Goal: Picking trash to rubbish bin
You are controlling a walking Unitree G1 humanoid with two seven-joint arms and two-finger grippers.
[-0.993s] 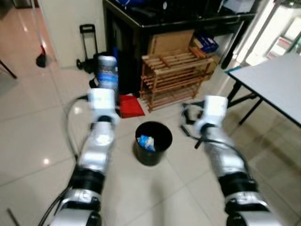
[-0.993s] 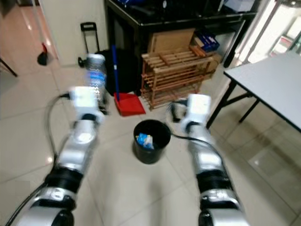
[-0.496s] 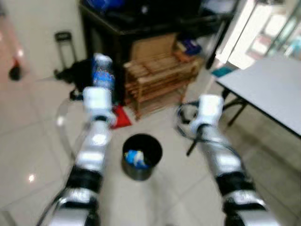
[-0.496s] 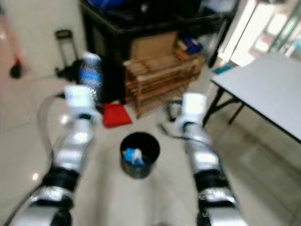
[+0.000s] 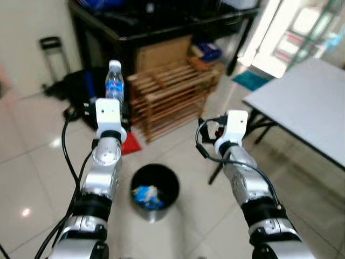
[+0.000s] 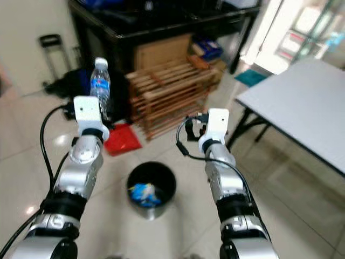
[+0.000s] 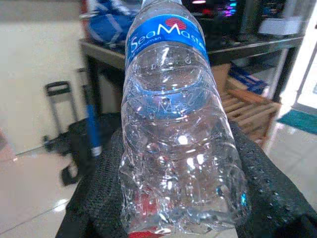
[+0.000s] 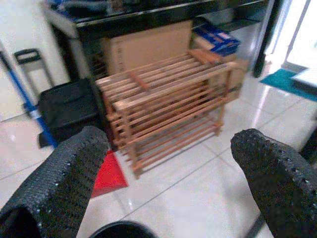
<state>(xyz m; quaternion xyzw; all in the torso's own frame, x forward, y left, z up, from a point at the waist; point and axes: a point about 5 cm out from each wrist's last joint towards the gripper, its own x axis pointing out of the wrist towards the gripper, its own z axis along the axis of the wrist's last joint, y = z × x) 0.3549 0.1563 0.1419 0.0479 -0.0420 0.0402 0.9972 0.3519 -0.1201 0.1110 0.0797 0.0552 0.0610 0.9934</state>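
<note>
Clear plastic bottle (image 5: 114, 82) stands upright, cap up, in left hand (image 7: 168, 218).

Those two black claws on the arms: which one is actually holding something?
The left tool is shut on a clear water bottle. The right tool is open and empty.

The bottle's (image 7: 173, 124) cap is cut off by the wrist picture's top edge. The stuff in the bin (image 5: 154, 191) is blurry.

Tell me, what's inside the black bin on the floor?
The bin holds crumpled blue and white trash near its bottom. Whatever lies under that trash is covered, so it cannot be seen.
</note>
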